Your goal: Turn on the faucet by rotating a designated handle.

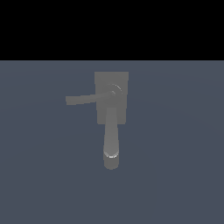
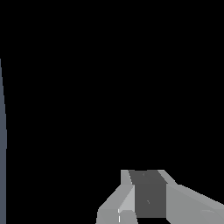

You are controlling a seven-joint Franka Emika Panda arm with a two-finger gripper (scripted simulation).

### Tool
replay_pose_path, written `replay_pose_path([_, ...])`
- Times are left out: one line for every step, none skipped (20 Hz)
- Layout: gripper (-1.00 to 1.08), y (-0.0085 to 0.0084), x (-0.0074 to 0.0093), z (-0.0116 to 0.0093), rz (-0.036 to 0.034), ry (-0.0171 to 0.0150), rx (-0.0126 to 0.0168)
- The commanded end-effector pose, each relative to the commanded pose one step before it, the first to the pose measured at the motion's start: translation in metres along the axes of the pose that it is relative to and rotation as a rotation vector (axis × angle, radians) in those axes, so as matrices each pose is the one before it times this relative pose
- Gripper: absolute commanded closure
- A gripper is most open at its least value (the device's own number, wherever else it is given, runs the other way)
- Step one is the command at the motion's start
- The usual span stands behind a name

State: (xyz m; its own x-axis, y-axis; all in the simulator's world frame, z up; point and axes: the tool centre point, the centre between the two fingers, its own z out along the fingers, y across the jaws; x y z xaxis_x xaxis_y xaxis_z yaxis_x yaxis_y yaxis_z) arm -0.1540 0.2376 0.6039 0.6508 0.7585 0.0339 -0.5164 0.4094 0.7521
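In the exterior view the dull grey faucet (image 1: 111, 83) stands on the blue-grey floor. Its flat rectangular base block is upright, and the rounded spout (image 1: 111, 140) runs from it toward the camera. The handle (image 1: 83, 99) is a thin straight bar that reaches from the small round pivot (image 1: 115, 91) toward the exterior view's left, roughly level. No arm or gripper shows in the exterior view. In the wrist view, pale grey parts of my gripper (image 2: 148, 194) show at the picture's edge around a darker grey face. Their spacing is unclear. The faucet is not in the wrist view.
The blue-grey floor (image 1: 175, 175) spreads all around the faucet, with black background behind it. The wrist view is almost all black, with a thin strip of the floor (image 2: 2, 166) at one edge.
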Motion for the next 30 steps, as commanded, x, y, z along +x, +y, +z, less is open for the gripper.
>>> replay_pose_path([1.08, -0.01542, 0.01955, -0.01475, -0.05877, 0.07659, -0.04308])
replay_pose_path([1.08, -0.00646, 0.0081, -0.00564, -0.02423, 0.03018, -0.01487])
replay_pose_path([1.08, -0.00675, 0.00822, -0.00561, -0.02471, 0.03032, -0.01381])
replay_pose_path([1.08, -0.00704, 0.00833, -0.00558, -0.02515, 0.03043, -0.01274])
replay_pose_path([1.08, -0.00732, 0.00845, -0.00554, -0.02557, 0.03055, -0.01165])
replay_pose_path([1.08, -0.00761, 0.00856, -0.0055, -0.02596, 0.03066, -0.01056])
replay_pose_path([1.08, -0.00789, 0.00867, -0.00546, -0.02631, 0.03076, -0.00946])
replay_pose_path([1.08, -0.00817, 0.00879, -0.00542, -0.02665, 0.03087, -0.00836])
replay_pose_path([1.08, -0.00844, 0.0089, -0.00537, -0.02695, 0.03096, -0.00726])
replay_pose_path([1.08, -0.00871, 0.009, -0.00532, -0.02722, 0.03105, -0.00615])
replay_pose_path([1.08, -0.00897, 0.00912, -0.00527, -0.02746, 0.03114, -0.00505])
replay_pose_path([1.08, -0.00923, 0.00923, -0.00522, -0.02767, 0.03122, -0.00394])
replay_pose_path([1.08, -0.00948, 0.00934, -0.00516, -0.02786, 0.0313, -0.00284])
replay_pose_path([1.08, -0.00973, 0.00945, -0.0051, -0.02802, 0.03138, -0.00175])
replay_pose_path([1.08, -0.00997, 0.00956, -0.00504, -0.02814, 0.03144, -0.00066])
replay_pose_path([1.08, -0.01018, 0.00964, -0.00496, -0.02816, 0.03142, 0.00042])
replay_pose_path([1.08, -0.01023, 0.00959, -0.0048, -0.02777, 0.03096, 0.00145])
replay_pose_path([1.08, -0.01006, 0.00936, -0.00456, -0.02683, 0.02992, 0.00236])
replay_pose_path([1.08, -0.0097, 0.00896, -0.00425, -0.02542, 0.02837, 0.0031])
replay_pose_path([1.08, -0.00929, 0.00854, -0.00394, -0.02399, 0.02681, 0.00368])
replay_pose_path([1.08, -0.00886, 0.00811, -0.00365, -0.02253, 0.02524, 0.00413])
replay_pose_path([1.08, -0.00841, 0.00768, -0.00336, -0.02112, 0.02369, 0.00443])
replay_pose_path([1.08, -0.00794, 0.00723, -0.00309, -0.01968, 0.02215, 0.00465])
replay_pose_path([1.08, -0.00745, 0.00678, -0.00284, -0.0182, 0.02062, 0.00479])
replay_pose_path([1.08, -0.00693, 0.00629, -0.00256, -0.0168, 0.019, 0.00473])
replay_pose_path([1.08, -0.00642, 0.0058, -0.00225, -0.01556, 0.0174, 0.00452])
replay_pose_path([1.08, -0.00594, 0.00538, -0.00207, -0.01421, 0.01604, 0.00446])
replay_pose_path([1.08, -0.00552, 0.00505, -0.00204, -0.01274, 0.01503, 0.0046])
replay_pose_path([1.08, -0.00508, 0.00469, -0.00196, -0.01139, 0.01393, 0.00457])
replay_pose_path([1.08, -0.00458, 0.00416, -0.00158, -0.01054, 0.01229, 0.00398])
